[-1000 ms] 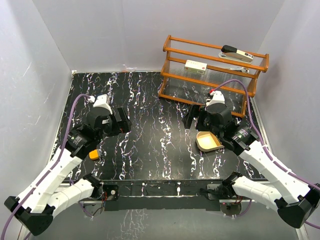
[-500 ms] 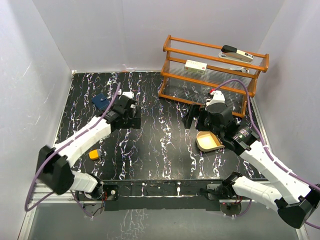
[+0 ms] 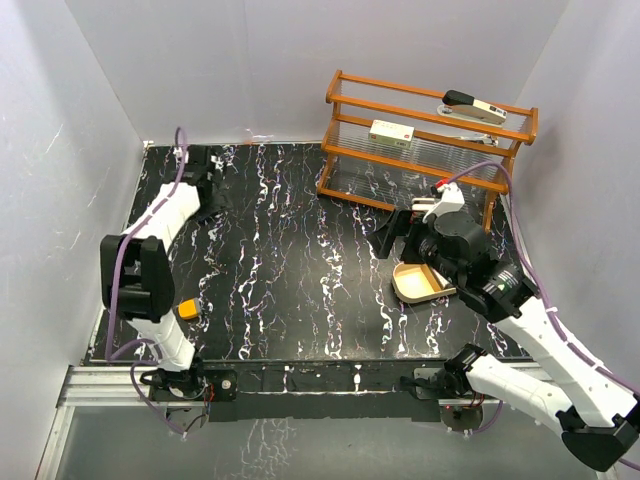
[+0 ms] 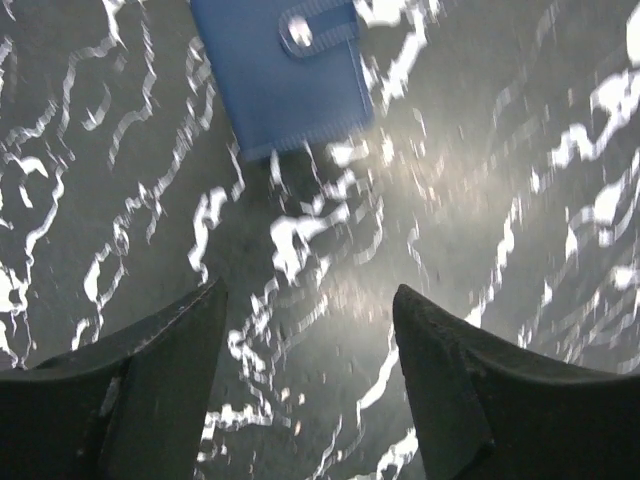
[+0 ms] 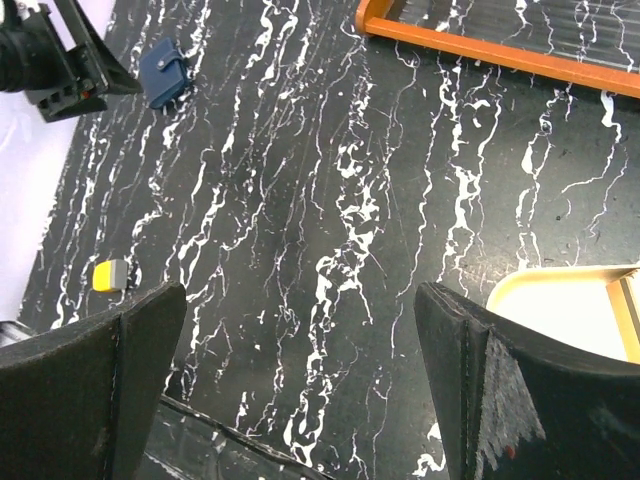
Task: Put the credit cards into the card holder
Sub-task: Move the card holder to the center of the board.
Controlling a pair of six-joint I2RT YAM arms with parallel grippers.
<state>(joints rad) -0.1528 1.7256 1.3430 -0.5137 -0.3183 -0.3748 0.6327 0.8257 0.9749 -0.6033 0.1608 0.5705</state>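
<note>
The left arm has swung away from the near side of the desk [image 3: 300,260] out to the far-left corner, and now its end effector [image 4: 308,300] hangs right over the card holder [image 4: 280,70]. The wallet lies flat and folded shut, snap tab up, just ahead of the fingertips and not yet between them. The fingers are apart with nothing in them, though they look to be narrowing from their widest. We read that as the start of a grab for the wallet, probably to bring it closer in and open it. On the other side, the right end effector [image 5: 300,300] hovers spread wide and empty near the beige tray [image 3: 418,283], well apart from the wallet. We can't pick out the credit cards with any certainty, so no card has gone in yet.
</note>
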